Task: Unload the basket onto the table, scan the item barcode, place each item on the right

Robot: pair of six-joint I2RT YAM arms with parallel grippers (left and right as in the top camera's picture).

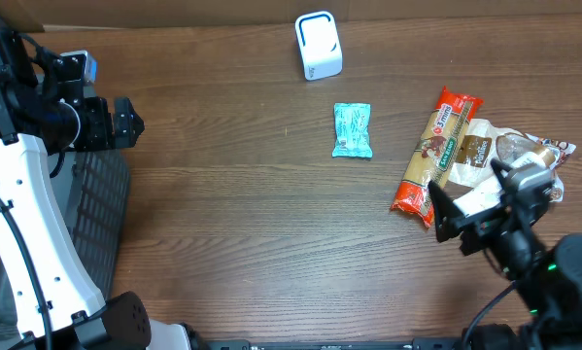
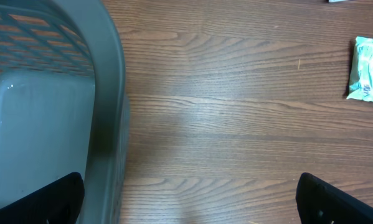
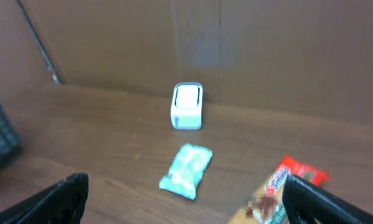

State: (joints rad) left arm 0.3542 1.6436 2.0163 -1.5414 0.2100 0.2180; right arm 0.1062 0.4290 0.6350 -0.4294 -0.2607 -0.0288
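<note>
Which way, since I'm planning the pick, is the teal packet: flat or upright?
Flat: the teal packet lies broadside on the table, touching nothing.

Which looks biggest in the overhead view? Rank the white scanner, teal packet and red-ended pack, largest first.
1. red-ended pack, clearly largest.
2 and 3. white scanner and teal packet: they look nearly alike, so not ranked.

The table (image 1: 242, 214) was matt brown wood grain; the basket (image 2: 108, 81) dull grey plastic mesh; the scanner (image 1: 318, 46) smooth white plastic; the teal packet (image 1: 352, 130) crinkled, shiny film
</note>
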